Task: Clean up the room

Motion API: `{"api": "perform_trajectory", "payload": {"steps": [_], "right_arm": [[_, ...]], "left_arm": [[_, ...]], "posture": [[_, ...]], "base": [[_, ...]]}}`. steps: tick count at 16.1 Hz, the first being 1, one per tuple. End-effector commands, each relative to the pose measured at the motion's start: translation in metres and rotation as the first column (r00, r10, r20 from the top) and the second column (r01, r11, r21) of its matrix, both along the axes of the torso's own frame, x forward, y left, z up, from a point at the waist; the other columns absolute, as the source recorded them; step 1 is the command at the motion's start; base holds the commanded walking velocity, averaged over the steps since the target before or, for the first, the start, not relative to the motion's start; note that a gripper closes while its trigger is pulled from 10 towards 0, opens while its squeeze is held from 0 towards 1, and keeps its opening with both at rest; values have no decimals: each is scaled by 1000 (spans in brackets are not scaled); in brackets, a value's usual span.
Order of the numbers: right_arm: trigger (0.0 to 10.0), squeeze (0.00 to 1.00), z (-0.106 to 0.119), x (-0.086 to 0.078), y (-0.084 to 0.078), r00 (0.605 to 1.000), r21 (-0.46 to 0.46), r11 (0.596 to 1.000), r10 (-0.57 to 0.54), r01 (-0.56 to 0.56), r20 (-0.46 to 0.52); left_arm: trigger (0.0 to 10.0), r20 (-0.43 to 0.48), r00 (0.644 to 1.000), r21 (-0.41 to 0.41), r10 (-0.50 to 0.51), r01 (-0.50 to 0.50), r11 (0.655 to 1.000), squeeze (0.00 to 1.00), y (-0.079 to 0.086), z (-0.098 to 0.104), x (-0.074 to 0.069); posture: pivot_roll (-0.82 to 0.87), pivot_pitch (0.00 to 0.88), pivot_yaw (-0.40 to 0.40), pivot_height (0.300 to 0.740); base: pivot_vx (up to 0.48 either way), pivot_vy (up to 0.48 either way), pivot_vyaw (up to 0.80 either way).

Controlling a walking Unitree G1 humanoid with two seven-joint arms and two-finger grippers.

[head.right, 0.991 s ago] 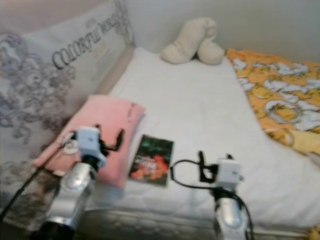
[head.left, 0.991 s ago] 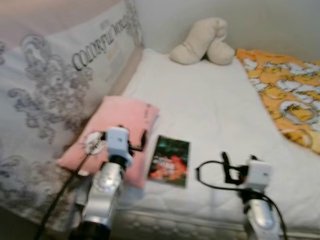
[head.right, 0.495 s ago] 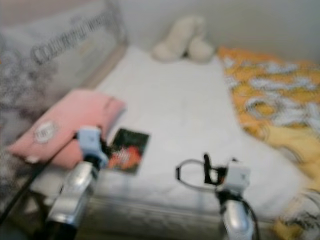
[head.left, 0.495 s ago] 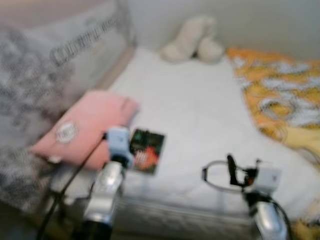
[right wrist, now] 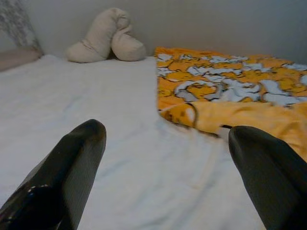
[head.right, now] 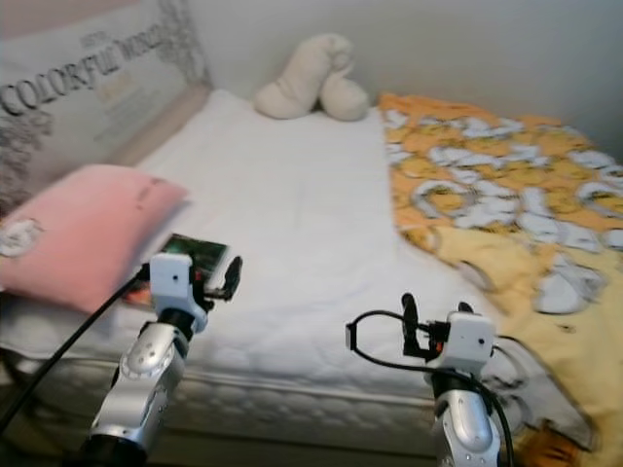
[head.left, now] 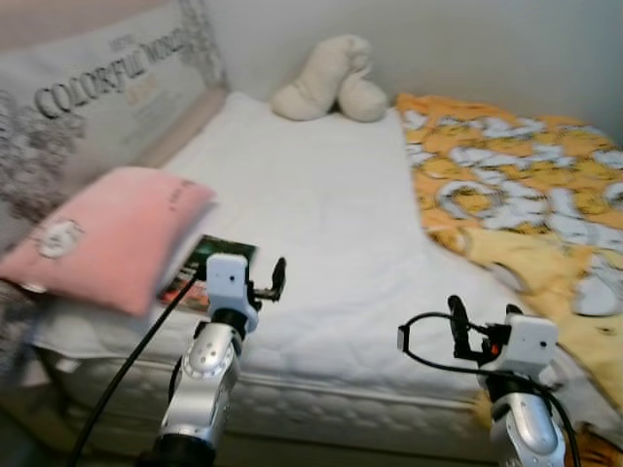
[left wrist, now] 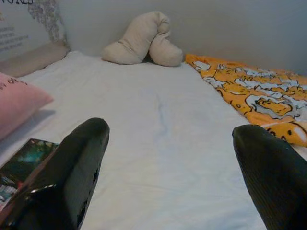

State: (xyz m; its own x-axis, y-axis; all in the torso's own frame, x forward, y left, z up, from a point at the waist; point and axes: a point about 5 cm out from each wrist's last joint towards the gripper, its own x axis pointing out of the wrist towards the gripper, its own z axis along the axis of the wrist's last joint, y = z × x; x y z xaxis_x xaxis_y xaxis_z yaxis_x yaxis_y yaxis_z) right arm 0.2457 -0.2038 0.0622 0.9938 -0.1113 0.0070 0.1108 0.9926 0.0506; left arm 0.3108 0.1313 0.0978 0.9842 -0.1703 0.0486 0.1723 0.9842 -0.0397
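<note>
A white bed (head.left: 321, 204) fills the middle of the head-camera frame, with both silver arms raised over its near edge. The left gripper (left wrist: 172, 158) hangs at lower left, its two black fingers (left wrist: 79, 163) spread wide apart and holding nothing; the right gripper (right wrist: 168, 158) at lower right is likewise spread and empty. A dark-covered book (head.left: 200, 268) lies flat on the sheet at centre left, beside a pink pillow (head.left: 102, 233) and just beyond the left wrist. An orange-and-white patterned blanket (head.left: 506, 185) lies rumpled across the right side of the frame, spilling over the near edge. A cream plush cushion (head.left: 326, 83) sits at upper centre against the wall, and a grey printed headboard panel (head.left: 88, 107) stands at upper left. The left wrist camera catches the book's corner (left wrist: 21, 165) and the pillow's edge beside one finger; the right wrist camera looks instead across bare sheet to the blanket's folded hem (right wrist: 230, 115).
</note>
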Motion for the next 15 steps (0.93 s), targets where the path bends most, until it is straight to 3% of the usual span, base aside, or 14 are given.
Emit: {"api": "perform_trajectory", "payload": {"steps": [1,7,10,11,12,15], "right_arm": [[10000,0,-4,4,7,999,23,1000,19,-18,-36],[10000,0,1,11,21,994,4,995,101,-101,-32],[10000,0,-2,9,23,991,-11,992,122,-123,-58],[10000,0,-7,6,20,991,-29,992,117,-119,-72],[10000,0,-11,4,18,991,-33,994,104,-107,-81],[10000,0,-11,4,17,993,-31,995,93,-96,-72]], "left_arm": [[10000,7,1000,3,7,-7,1000,0,4,1,0],[10000,-4,1000,20,-2,2,1000,0,3,-2,2],[10000,-31,999,33,-8,9,999,0,2,-5,6],[10000,-107,994,124,-23,36,992,0,-3,-15,10],[10000,-118,993,146,-21,38,989,0,-4,-17,13],[10000,-113,993,128,-19,34,991,0,-4,-15,15]], "posture": [[66,0,-6,740],[63,0,-18,740],[61,0,-24,740],[63,0,-26,740],[62,0,-25,740],[54,0,-22,740]], "base": [[0,-442,0],[0,-436,0],[0,-433,-640],[0,0,-738],[0,0,-731],[0,0,-731]]}}
